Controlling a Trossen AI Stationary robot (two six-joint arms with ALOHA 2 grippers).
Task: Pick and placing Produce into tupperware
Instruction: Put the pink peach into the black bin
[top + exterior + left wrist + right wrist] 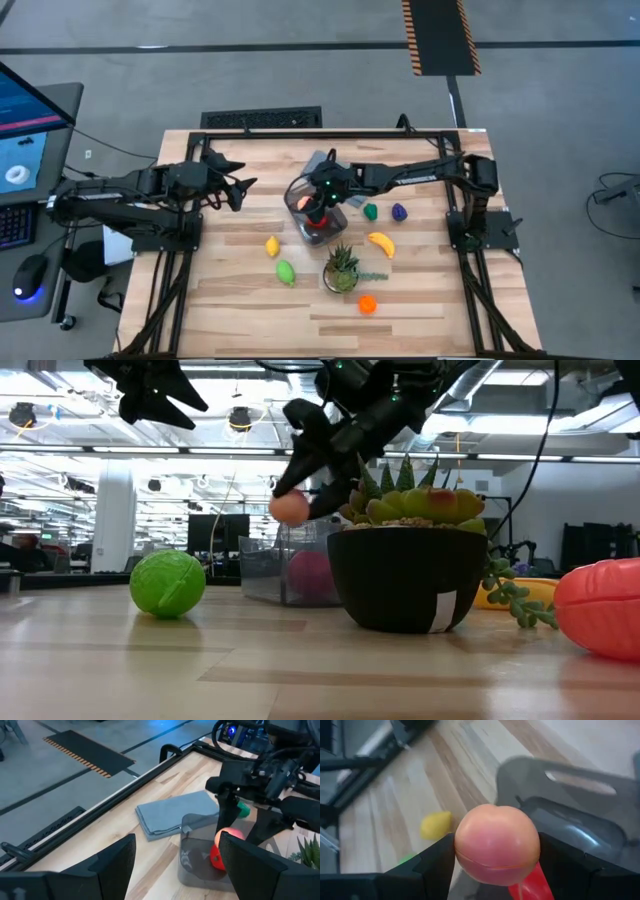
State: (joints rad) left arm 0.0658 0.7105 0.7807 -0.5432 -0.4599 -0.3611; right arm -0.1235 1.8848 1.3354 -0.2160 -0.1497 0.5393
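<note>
Near the frame's centre, the right gripper [318, 203] clamps a peach [497, 844] just above the tub [308, 212], apparently to drop it beside a red piece [217, 858] inside, while the left gripper [238, 190] waits open at centre-left.

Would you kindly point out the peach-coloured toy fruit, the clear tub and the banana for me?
Peach-coloured toy fruit [497, 844]: right wrist view, middle of its rounded face.
Clear tub [192, 861]: left wrist view, its near see-through wall.
Banana [381, 243]: high view, middle of its curved yellow body.
</note>
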